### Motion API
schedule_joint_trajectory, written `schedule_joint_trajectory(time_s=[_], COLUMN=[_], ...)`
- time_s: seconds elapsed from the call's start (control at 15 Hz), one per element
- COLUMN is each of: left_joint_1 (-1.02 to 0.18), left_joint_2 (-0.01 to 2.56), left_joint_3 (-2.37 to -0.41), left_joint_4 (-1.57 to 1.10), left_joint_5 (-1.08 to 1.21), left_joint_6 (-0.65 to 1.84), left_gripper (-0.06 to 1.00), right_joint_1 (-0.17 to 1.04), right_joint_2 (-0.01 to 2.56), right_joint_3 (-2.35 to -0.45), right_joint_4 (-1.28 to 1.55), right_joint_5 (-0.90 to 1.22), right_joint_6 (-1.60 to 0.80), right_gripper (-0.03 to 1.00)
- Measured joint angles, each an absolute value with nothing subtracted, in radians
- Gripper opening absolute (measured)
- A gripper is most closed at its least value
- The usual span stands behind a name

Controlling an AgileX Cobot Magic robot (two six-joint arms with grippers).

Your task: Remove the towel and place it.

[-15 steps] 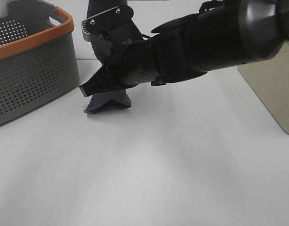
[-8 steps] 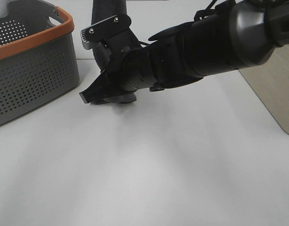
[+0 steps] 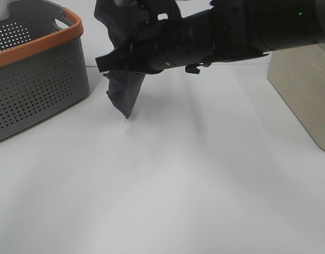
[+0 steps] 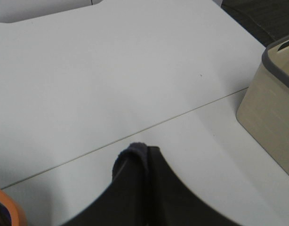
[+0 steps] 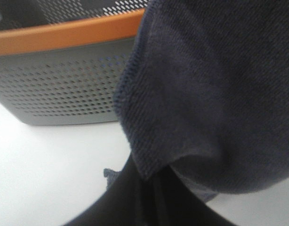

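Note:
The dark charcoal towel (image 3: 125, 92) hangs in the air beside the grey basket (image 3: 41, 79), its lower tip just above the white table. My right gripper (image 3: 104, 62) reaches across from the right and looks shut on the towel's upper part. In the right wrist view the towel (image 5: 205, 94) fills the frame above the closed fingers (image 5: 135, 202). In the left wrist view my left gripper (image 4: 149, 197) is shut on a folded towel edge (image 4: 132, 155). In the exterior view the left gripper is out of view above the top edge.
The grey perforated basket with an orange rim (image 5: 64, 35) stands at the left. A beige box (image 3: 305, 95) stands at the right edge; it also shows in the left wrist view (image 4: 271, 113). A thin seam (image 4: 182, 115) crosses the white table.
The towel was already hanging and now hangs stretched downward. The right arm has risen.

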State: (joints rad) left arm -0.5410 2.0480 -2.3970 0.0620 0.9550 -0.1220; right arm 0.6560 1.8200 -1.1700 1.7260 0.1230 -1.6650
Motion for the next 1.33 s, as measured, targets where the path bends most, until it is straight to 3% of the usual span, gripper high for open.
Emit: schedule_joint_trajectory(time_s=[0.2,0.33,0.47,0.73,0.93,1.07,1.33], left_joint_1=[-0.541,-0.541,-0.541,-0.541,-0.541,-0.541,-0.541], left_joint_2=[2.031,2.032,2.032,2.032,2.032,2.032,2.001], left_joint_3=[-2.397,-2.397,-2.397,-2.397,-2.369,-2.327,-2.159], left_joint_4=[0.054,0.05,0.05,0.12,0.228,0.238,0.258], left_joint_5=[0.945,0.946,0.926,0.901,0.92,0.922,0.817], left_joint_6=[-0.122,-0.155,-0.215,-0.249,-0.32,-0.377,-0.611], left_gripper=[0.0,0.0,0.0,0.0,0.0,0.0,0.0], right_joint_1=[0.548,0.542,0.542,0.523,0.4,0.358,0.353], right_joint_2=[1.812,1.792,1.733,1.661,1.659,1.659,1.663], right_joint_3=[-1.172,-1.2,-1.255,-1.406,-1.646,-1.735,-1.761], right_joint_4=[1.19,0.706,0.325,-0.065,-0.111,-0.115,-0.123], right_joint_5=[0.447,0.556,0.656,0.89,1.08,1.098,1.105], right_joint_6=[-1.179,-0.817,-0.624,-0.581,-0.676,-0.719,-0.803], right_gripper=[0.02,0.02,0.02,0.02,0.02,0.02,0.02])
